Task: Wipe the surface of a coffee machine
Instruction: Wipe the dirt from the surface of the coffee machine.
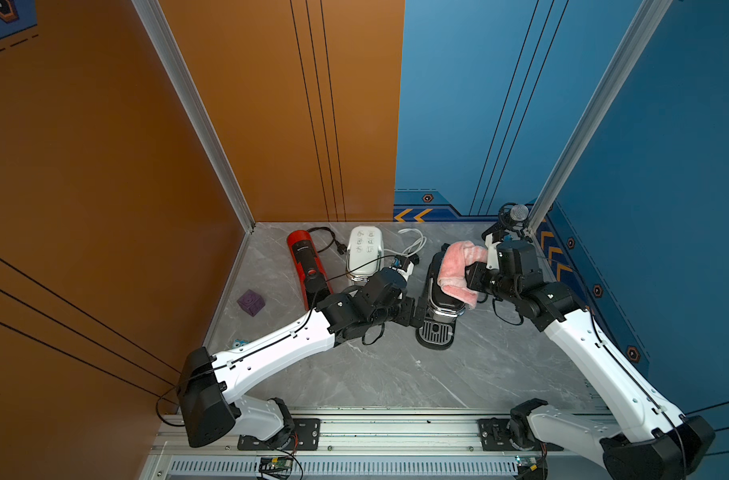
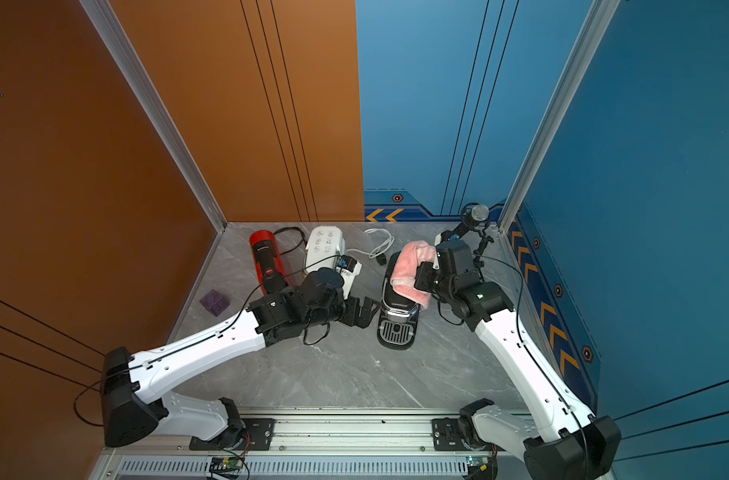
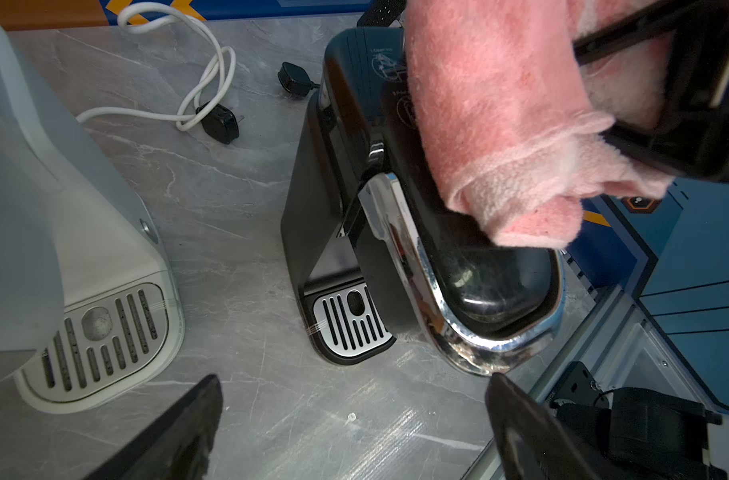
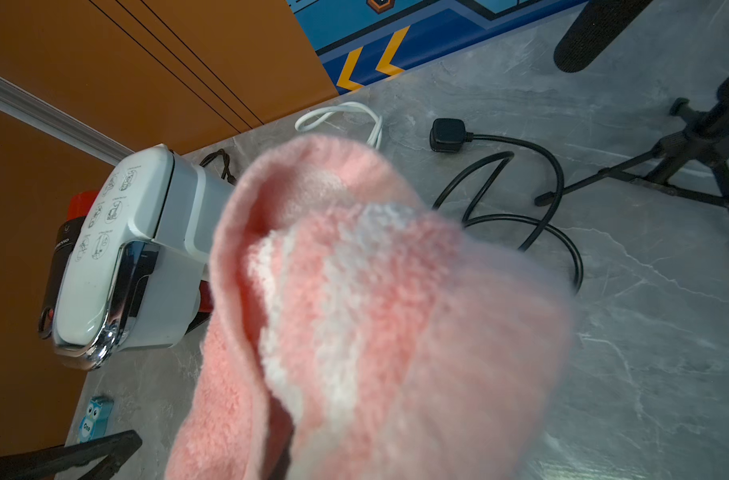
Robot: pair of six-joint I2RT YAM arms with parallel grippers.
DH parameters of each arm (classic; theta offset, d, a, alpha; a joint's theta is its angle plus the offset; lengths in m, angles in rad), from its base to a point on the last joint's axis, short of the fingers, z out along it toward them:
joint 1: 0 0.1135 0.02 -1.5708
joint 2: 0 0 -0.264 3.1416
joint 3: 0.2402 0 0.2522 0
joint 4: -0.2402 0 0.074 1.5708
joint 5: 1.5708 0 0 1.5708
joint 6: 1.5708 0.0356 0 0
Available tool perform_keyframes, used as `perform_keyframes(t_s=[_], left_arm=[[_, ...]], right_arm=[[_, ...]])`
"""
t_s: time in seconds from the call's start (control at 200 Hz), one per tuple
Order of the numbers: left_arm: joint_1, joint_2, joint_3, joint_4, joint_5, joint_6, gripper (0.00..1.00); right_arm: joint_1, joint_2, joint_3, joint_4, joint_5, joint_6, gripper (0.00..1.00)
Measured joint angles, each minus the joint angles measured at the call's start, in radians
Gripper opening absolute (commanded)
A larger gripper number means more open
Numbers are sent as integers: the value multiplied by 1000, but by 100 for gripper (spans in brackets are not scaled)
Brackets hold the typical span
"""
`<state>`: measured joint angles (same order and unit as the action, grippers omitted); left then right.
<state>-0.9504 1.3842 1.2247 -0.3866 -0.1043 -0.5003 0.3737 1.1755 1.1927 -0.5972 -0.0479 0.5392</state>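
In both top views the black chrome-trimmed coffee machine [image 1: 439, 305] stands upright on the grey marble-patterned tabletop [image 1: 396, 374], with its slotted drip tray facing the arms' bases. A pink fleecy towel [image 1: 458, 270] is draped over its lid. The right gripper [image 1: 475, 270] reaches in from the machine's right with its jaws clamped on the towel, and its forearm slopes up from the base rail. The left gripper [image 1: 415, 316] sits just beside the machine's left flank, jaws spread wide with nothing between them. Its arm stretches high over the table. Further left of the black machine stand a white rounded coffee machine [image 1: 365, 253] and a red cylindrical coffee machine [image 1: 304, 259]. No lettering can be read from up here.

From the left wrist, white printed pictograms [image 3: 385, 62] show on the black machine's lid, too small to read. The towel covers the lid's rear, and a chrome band [image 3: 396, 224] rims the bare glossy front above the silver drip grille [image 3: 350, 324].

From the right wrist, the blurred towel fills the centre and hides the black machine. The white machine's lid bears six line-drawn pictograms. The red machine's black collar reads "…ESSO" [image 4: 62, 245], and a small blue owl tag [image 4: 89, 419] reads "One".
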Motion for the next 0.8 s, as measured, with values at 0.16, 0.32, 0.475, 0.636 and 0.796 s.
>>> perform_keyframes(t_s=[0.16, 0.32, 0.475, 0.636, 0.796], left_arm=[[0, 0, 0, 0, 0, -7, 100], [0, 6, 0, 0, 1, -14, 100], [0, 29, 0, 0, 8, -13, 100], [-1, 43, 13, -9, 12, 3, 100], [0, 43, 35, -10, 12, 25, 100]], right_arm=[[-1, 92, 52, 49, 0, -2, 0], [-24, 179, 94, 111, 0, -13, 0], [-59, 203, 90, 158, -8, -19, 0], [-60, 137, 17, 195, -17, -19, 0], [-31, -4, -71, 153, -28, -10, 0]])
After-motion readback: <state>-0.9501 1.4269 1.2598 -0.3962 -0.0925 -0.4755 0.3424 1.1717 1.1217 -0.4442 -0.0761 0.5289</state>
